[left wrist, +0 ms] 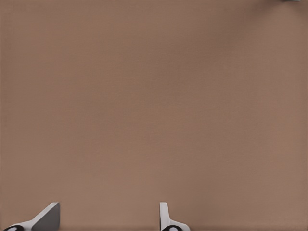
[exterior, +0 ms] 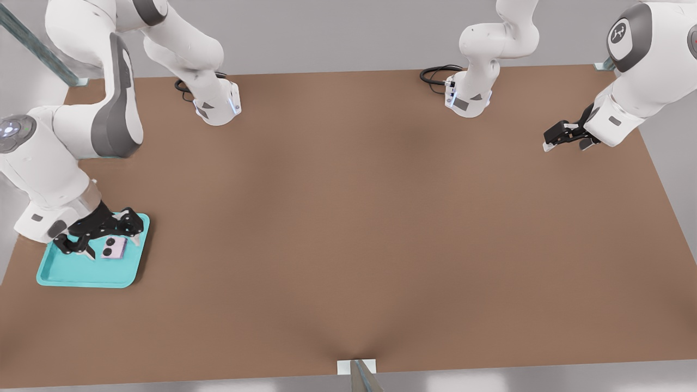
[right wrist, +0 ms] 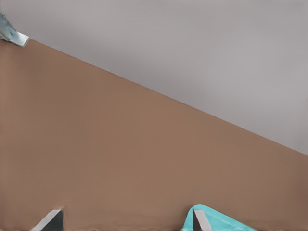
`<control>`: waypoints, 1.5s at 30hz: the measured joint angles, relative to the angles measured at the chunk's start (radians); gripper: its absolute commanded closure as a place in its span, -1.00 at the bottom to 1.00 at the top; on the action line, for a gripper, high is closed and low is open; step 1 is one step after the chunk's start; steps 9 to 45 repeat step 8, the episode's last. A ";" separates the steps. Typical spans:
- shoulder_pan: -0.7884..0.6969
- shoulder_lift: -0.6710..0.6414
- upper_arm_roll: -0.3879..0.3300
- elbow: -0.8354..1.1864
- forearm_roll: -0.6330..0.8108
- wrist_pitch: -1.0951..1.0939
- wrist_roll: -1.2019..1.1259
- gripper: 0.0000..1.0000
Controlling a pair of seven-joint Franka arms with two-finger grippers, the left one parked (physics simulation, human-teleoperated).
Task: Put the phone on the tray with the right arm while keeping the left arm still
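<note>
1 phone (exterior: 114, 248) flat on tray (exterior: 81, 275), between gripper (exterior: 111, 246) spread jaws.

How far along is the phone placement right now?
Nearly done: the phone lies lens-side up inside the tray. The gripper is open, hanging low over the tray with its fingers on either side of the phone. Left to do: lift the right arm clear.

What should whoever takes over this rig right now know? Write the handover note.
Right arm's end effector: low over the tray at the front view's left, fingers spread, one on each side of the phone.
Phone: flat on the tray, lenses up, inside the rim.
Done: phone looks placed.
Left: likely just lift the end effector clear without nudging the phone.
</note>
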 measured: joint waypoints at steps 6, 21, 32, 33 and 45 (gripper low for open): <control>0.205 -0.024 -0.231 0.047 0.051 -0.257 0.083 -1.00; 0.215 -0.033 -0.251 0.040 0.063 -0.303 0.106 -1.00; 0.215 -0.033 -0.251 0.040 0.063 -0.303 0.106 -1.00; 0.215 -0.033 -0.251 0.040 0.063 -0.303 0.106 -1.00; 0.215 -0.033 -0.251 0.040 0.063 -0.303 0.106 -1.00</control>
